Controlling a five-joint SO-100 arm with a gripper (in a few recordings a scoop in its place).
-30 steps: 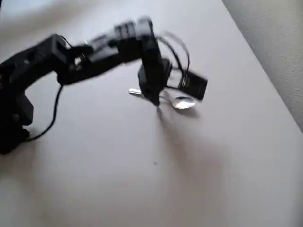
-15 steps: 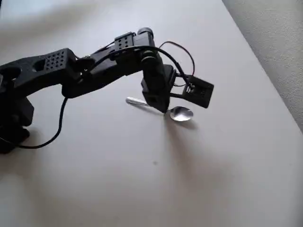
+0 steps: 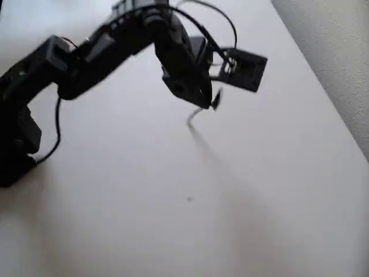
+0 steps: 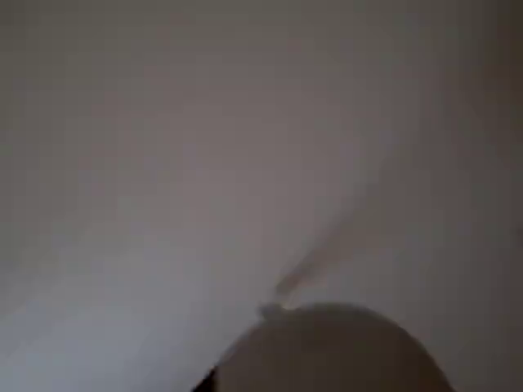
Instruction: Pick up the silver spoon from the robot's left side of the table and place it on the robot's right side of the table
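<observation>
In the overhead view my black gripper (image 3: 206,103) hangs above the white table (image 3: 173,225), shut on the silver spoon (image 3: 199,113). The spoon is off the surface and tilted. Its thin handle points down-left from the jaws, and its bowl shows as a dark sliver beside the fingertips. A faint long shadow of the arm falls on the tabletop below. The wrist view is blurred: a rounded grey-brown shape (image 4: 327,351) sits at the bottom edge, with a dark streak running up-right from it. I cannot tell which part of the spoon it is.
The table's straight edge runs diagonally down the right side, with grey carpet floor (image 3: 334,52) beyond it. The arm's base (image 3: 14,144) stands at the left edge, a black cable looping from it. The wrist camera block (image 3: 247,69) sticks out to the right of the gripper.
The spoon lay flat on the table under the gripper before. Now the gripper has risen and moved toward the top of the picture, carrying the spoon off the surface.
</observation>
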